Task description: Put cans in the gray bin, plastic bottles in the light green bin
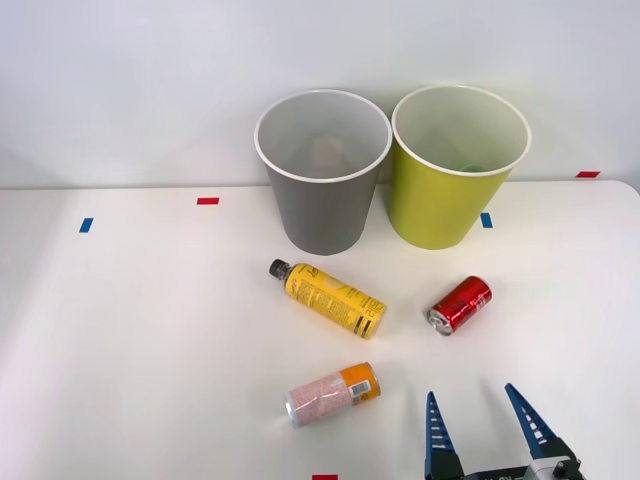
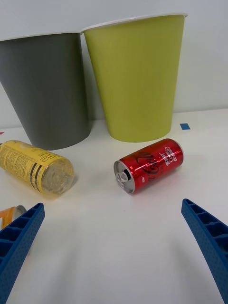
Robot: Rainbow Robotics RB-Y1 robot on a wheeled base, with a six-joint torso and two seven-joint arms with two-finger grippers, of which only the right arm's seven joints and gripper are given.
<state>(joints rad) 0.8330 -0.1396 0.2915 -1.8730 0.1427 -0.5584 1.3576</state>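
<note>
Glossy red can (image 2: 148, 165) lies on its side before the ribbed blue gripper (image 1: 484, 420), jaws released.

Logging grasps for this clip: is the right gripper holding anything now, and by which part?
Nothing is held. The right gripper is open over bare table, with the red can lying ahead of its fingers, untouched.

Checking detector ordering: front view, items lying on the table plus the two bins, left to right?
Yellow bottle and pink-and-orange can overlap in span, so left unranked. The rest: gray bin → light green bin and red can, which also share a span.
</note>
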